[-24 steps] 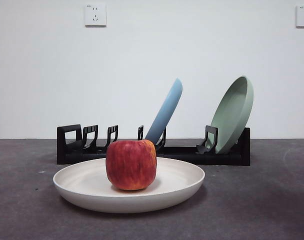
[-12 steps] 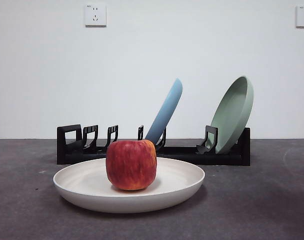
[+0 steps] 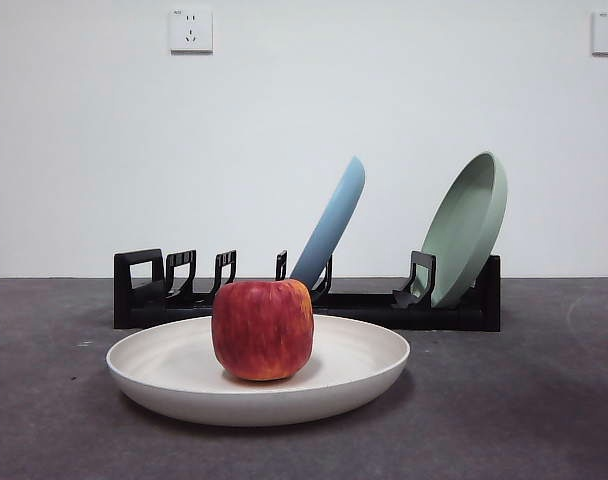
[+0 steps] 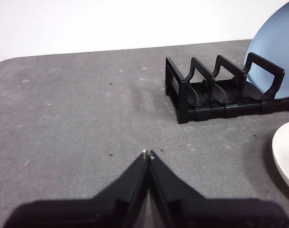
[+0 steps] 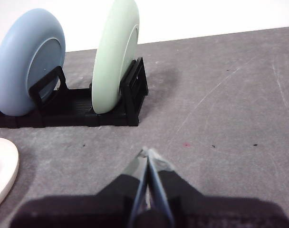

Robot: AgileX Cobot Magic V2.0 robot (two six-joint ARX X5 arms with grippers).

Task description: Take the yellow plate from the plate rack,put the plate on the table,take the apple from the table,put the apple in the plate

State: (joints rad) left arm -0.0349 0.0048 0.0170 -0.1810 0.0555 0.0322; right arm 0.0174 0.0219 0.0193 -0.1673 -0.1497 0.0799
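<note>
The red apple [image 3: 263, 329] sits upright in the middle of the cream yellow plate [image 3: 174, 372], which lies flat on the dark grey table [image 3: 514, 410] in front of the black plate rack [image 3: 364, 305]. The plate's edge also shows in the left wrist view [image 4: 286, 153] and the right wrist view [image 5: 3, 172]. My left gripper [image 4: 148, 154] is shut and empty over bare table beside the rack's loop end [image 4: 182, 95]. My right gripper [image 5: 145, 153] is shut and empty over bare table near the rack's other end [image 5: 130, 95]. Neither gripper shows in the front view.
A light blue plate [image 3: 332, 222] and a sage green plate [image 3: 470, 226] lean in the rack; both also show in the right wrist view, blue [image 5: 25, 61] and green [image 5: 113, 52]. Two wall sockets [image 3: 190, 30] are on the white wall behind.
</note>
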